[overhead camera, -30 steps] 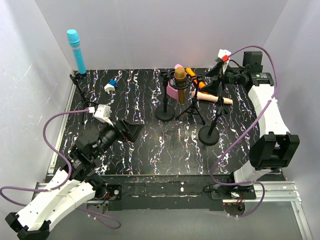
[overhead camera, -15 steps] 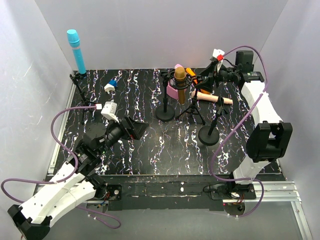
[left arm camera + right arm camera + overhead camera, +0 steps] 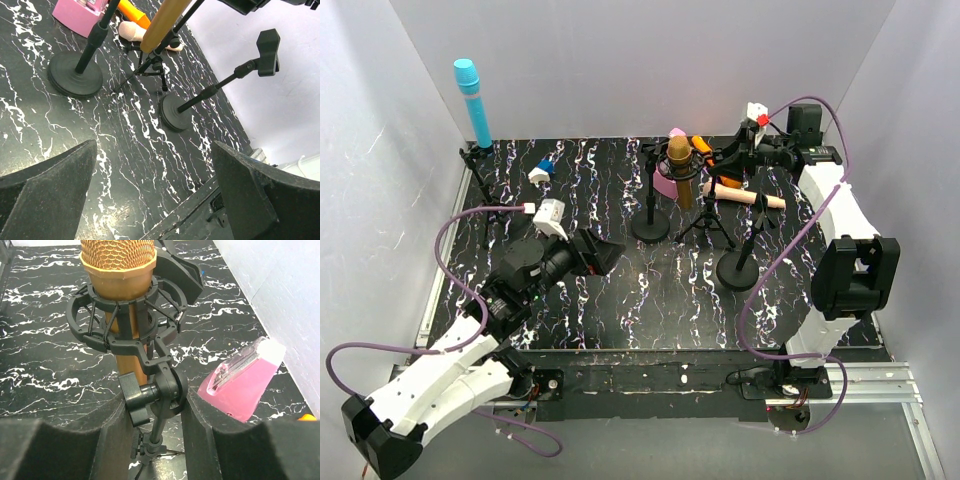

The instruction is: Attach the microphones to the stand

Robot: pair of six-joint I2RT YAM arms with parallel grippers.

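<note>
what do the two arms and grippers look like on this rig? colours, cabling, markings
Both the left arm and right arm: white moulded shells, black joints. A purple cable loops from each wrist to its base. Left gripper and right gripper are black, with broad fingers in grainy dark padding. A small white camera box sits on each wrist; the right one bears a red mark.

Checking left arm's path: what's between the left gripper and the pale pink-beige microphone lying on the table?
Top view: between left gripper and pale pink-beige microphone stand a black round-base stand and the black tripod holding the gold microphone.
</note>
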